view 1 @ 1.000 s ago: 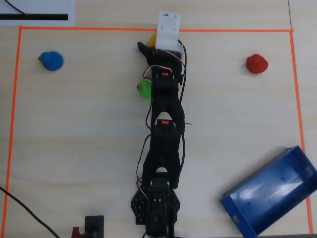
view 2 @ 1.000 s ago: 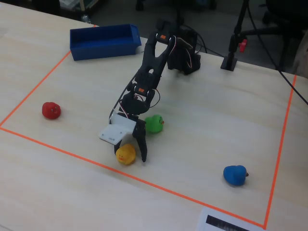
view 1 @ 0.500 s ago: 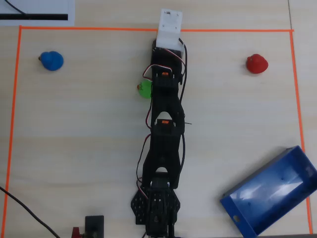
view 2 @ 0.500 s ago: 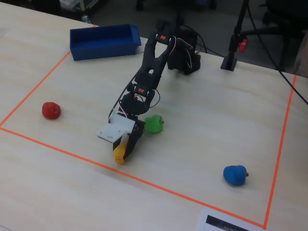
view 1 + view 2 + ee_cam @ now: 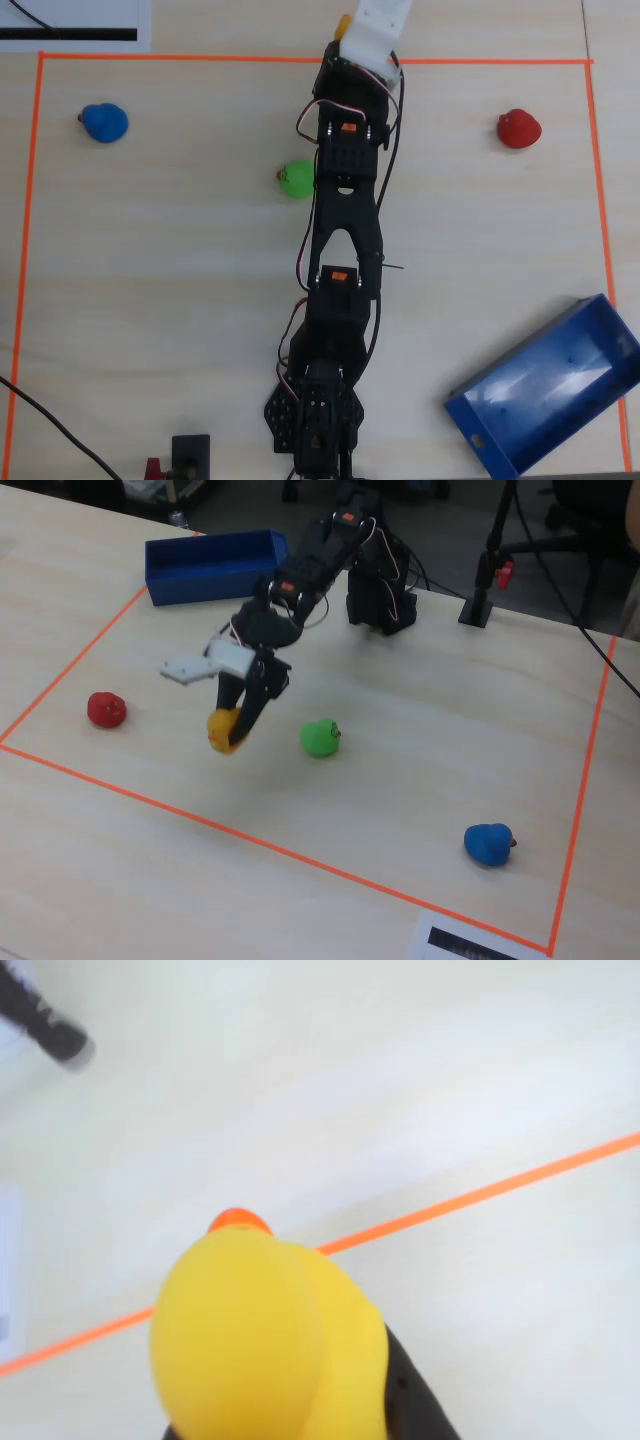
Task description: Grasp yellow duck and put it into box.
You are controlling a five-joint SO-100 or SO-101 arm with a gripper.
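**Yellow duck held off the table near the far tape line**

Gripper: closed on the yellow duck. In the fixed view the duck hangs clear of the table, pinched between the dark fingers. In the wrist view the duck fills the lower middle of the picture, with one dark finger against its right side.

Edges: in the overhead view only a sliver of the duck shows beside the white wrist part, at the top of the picture just past the orange tape line. The wrist view shows the same line running across just beyond the duck.

Box: open, lying at an angle in the lower right corner of the overhead view, well apart from the duck.

Open room: the green duck sits just beside the arm on its left. The red duck lies toward the right edge and the blue duck toward the left edge, each well apart from the arm. The table between arm and box is bare wood.
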